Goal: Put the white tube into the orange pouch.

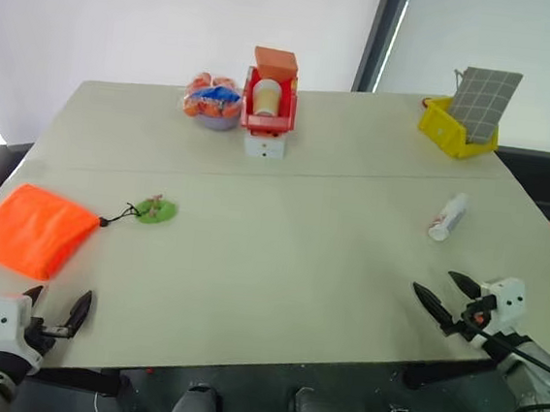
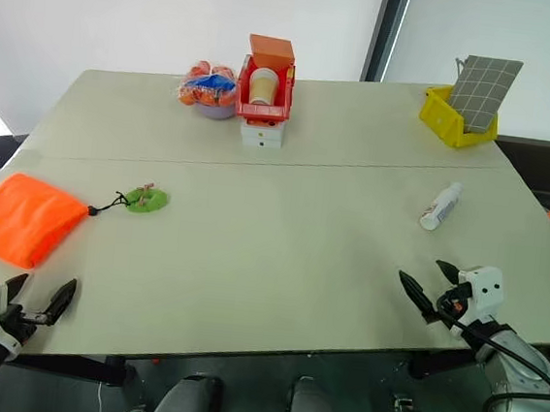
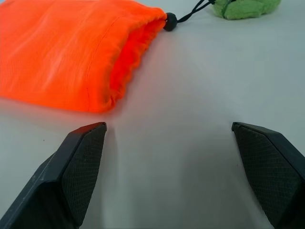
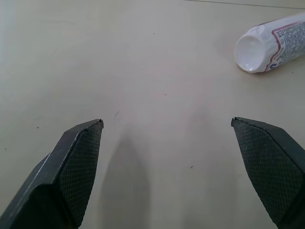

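Right gripper (image 1: 445, 293) hovers low over the near-right edge of the worktop (image 1: 290, 256), fingers spread wide, nothing between them. Just beyond it & a bit to the right lies the white tube (image 1: 447, 217), flat on its side, base end facing the gripper, clear of both fingers. Over on the near-left, left gripper (image 1: 56, 309) also sits low at the worktop's edge, fingers wide apart & empty. Right ahead of it: the orange pouch (image 1: 27, 228), lying flat, its gathered mouth on the side toward the worktop's centre, close to the fingertips but not touching. Black cord runs from the mouth to a green tag (image 1: 155, 211) lying beside it, toward the middle. Tube & pouch sit well apart, opposite sides of the worktop. Further back, centre: red bin (image 1: 268, 113) on a small white box, w/ a tan paper cup (image 1: 266, 96) inside & an orange box (image 1: 275, 64) behind; clear bag of orange fruit (image 1: 213, 100) just to its left. Far right corner: yellow bin (image 1: 456, 129) holding a grey gridded board (image 1: 484, 103), tilted.
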Robot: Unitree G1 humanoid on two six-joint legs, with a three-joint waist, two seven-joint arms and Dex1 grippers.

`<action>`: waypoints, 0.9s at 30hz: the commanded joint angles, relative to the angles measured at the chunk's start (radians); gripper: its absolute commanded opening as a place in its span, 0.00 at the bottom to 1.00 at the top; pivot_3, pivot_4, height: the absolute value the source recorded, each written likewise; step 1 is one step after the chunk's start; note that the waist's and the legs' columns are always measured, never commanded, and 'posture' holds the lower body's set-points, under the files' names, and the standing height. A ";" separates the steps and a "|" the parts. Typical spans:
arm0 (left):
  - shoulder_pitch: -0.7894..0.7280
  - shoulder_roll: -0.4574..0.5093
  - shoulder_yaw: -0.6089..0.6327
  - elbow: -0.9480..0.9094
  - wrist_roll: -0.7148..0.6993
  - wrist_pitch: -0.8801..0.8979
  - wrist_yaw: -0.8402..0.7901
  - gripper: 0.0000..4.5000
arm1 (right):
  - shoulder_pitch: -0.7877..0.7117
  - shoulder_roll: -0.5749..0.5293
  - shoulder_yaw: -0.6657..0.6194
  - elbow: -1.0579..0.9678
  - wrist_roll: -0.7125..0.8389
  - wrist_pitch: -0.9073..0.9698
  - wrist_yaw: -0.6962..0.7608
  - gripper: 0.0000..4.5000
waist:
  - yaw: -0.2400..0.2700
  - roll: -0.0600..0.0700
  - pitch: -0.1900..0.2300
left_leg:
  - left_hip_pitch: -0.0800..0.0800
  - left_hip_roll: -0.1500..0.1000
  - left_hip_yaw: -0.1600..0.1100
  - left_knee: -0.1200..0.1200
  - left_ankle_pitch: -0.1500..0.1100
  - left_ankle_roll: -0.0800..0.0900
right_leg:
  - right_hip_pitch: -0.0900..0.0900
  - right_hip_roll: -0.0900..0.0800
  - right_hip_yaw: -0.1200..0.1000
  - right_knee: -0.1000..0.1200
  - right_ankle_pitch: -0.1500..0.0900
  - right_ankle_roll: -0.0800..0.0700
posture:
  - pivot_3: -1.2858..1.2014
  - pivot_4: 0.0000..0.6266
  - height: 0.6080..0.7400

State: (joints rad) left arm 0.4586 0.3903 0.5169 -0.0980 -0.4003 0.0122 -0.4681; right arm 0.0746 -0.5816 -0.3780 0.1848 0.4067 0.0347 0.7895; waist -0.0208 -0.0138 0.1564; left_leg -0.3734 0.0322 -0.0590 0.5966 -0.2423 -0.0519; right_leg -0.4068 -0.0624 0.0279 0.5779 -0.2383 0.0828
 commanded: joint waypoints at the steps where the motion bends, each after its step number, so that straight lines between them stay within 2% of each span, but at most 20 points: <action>1: 0.003 0.001 0.015 0.006 0.004 0.004 0.009 1.00 | -0.015 -0.007 -0.016 0.001 0.004 -0.029 0.007 0.99 | 0.000 0.000 0.000 | 0.000 0.000 0.000 0.000 0.000 0.000 | 0.000 0.000 0.000 0.000 0.000 0.000 | 0.52 0.24 1.00; 16: -0.009 0.001 -0.010 -0.031 0.002 0.045 0.021 1.00 | -0.027 -0.003 -0.008 0.033 0.007 -0.050 0.030 0.99 | 0.002 0.002 -0.001 | 0.000 0.000 0.000 0.000 0.002 0.003 | 0.000 0.000 0.000 0.001 0.000 0.000 | 0.52 0.24 1.00; 21: -0.038 -0.031 -0.120 -0.147 0.134 -0.052 0.062 1.00 | -0.022 0.006 0.014 0.005 0.014 -0.037 0.048 0.99 | 0.007 0.001 -0.001 | 0.000 0.000 0.000 0.000 0.002 0.003 | 0.001 0.000 0.000 0.001 0.000 0.000 | 0.52 0.24 1.00; 24: -0.067 -0.038 -0.192 -0.197 0.273 -0.093 0.125 1.00 | -0.030 0.015 0.039 -0.024 0.021 -0.023 0.060 0.99 | 0.007 0.000 -0.001 | 0.000 0.000 0.000 0.000 0.002 0.003 | 0.002 0.000 0.000 0.001 0.000 0.000 | 0.52 0.24 1.00; 27: -0.110 -0.033 -0.244 -0.207 0.477 -0.108 0.245 1.00 | -0.033 0.019 0.069 -0.093 0.046 0.019 0.078 0.99 | 0.007 0.000 -0.001 | 0.000 0.000 0.000 0.000 0.002 0.003 | 0.005 0.001 0.000 0.005 0.000 0.000 | 0.52 0.24 1.00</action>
State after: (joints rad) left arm 0.3496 0.3506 0.2842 -0.2728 -0.0157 -0.0675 -0.2780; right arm 0.0526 -0.5644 -0.3093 0.1557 0.4194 0.0423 0.8554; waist -0.0141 -0.0135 0.1552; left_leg -0.3731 0.0319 -0.0594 0.5969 -0.2402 -0.0485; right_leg -0.4020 -0.0614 0.0284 0.5838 -0.2380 0.0827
